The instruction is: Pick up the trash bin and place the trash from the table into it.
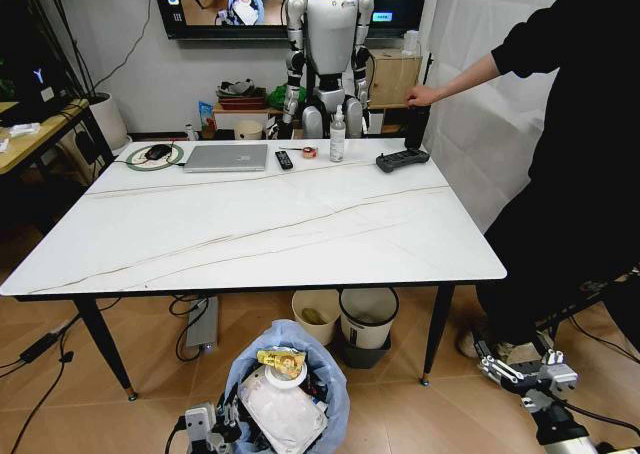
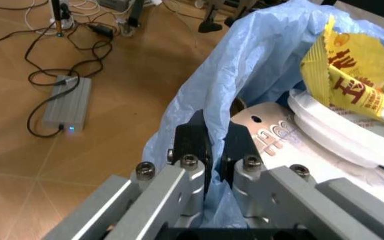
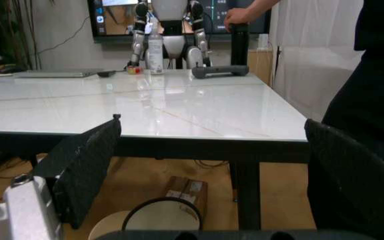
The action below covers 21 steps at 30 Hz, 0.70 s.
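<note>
The trash bin [image 1: 288,394] is held up off the floor at about 6 o'clock in the head view, just in front of the table [image 1: 250,229], its light-blue bag puffing over the rim. The table is showing no litter on its marble top — a laptop [image 1: 227,157], a remote [image 1: 284,159], a bottle [image 1: 338,136] and a black controller [image 1: 402,160] are lying along the far edge, toward 12 o'clock.

The left gripper [image 2: 215,160] is pinching the blue bag at the bin's rim, its dark fingers [image 2: 193,145] closed together on the plastic. The right gripper [image 1: 520,369] is hanging low at about 4 o'clock beside the table leg, its jaws standing wide apart and holding nothing.

Inside the bin, a white plate [image 2: 342,135] is resting across the top with a yellow wrapper [image 2: 352,75] lying on it; a flat white packet [image 1: 280,414] is showing beneath. Under the table, a cream round bin [image 1: 315,316] and a white-lidded grey bin [image 1: 368,319] are standing side by side.

Judging by the bare table and the full bin, the collecting step is looking finished — the next move is likely calling only for setting the bin down steadily and releasing the bag.
</note>
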### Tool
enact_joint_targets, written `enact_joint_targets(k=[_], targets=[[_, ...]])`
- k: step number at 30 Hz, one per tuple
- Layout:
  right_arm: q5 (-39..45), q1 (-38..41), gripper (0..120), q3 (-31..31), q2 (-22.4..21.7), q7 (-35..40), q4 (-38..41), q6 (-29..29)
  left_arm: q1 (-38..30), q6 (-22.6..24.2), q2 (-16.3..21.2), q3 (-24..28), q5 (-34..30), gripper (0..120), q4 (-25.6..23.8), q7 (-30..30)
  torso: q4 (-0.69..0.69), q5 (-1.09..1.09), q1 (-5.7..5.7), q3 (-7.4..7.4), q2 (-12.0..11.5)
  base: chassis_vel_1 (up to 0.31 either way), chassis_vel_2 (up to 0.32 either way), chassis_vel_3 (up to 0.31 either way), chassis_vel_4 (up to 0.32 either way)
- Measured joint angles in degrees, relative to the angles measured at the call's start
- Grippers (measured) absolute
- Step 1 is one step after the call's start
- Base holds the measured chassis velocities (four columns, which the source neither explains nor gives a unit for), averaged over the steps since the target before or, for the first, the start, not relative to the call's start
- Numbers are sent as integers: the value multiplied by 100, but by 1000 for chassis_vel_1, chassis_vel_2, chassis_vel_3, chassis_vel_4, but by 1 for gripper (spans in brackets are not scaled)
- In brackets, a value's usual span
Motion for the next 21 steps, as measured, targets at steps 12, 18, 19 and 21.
enact_joint_targets(k=[12,18,19,21], targets=[[0,0,100,0,0,0,0,0,-25,26,-18,-53,14,0,38,-9,0,0,-170,-214,-384,0,0,0,0],[0,0,100,-1,0,0,0,0,-73,45,-19,-95,12,0,58,-28,0,0,-226,-279,-506,0,0,0,0],[0,0,100,0,0,0,0,0,-87,51,-19,-109,12,0,67,-37,0,0,-244,-300,-544,0,0,0,0],[0,0,100,-1,0,0,0,0,-111,55,-19,-135,12,0,93,-47,0,0,-268,-328,-596,0,0,0,0]])
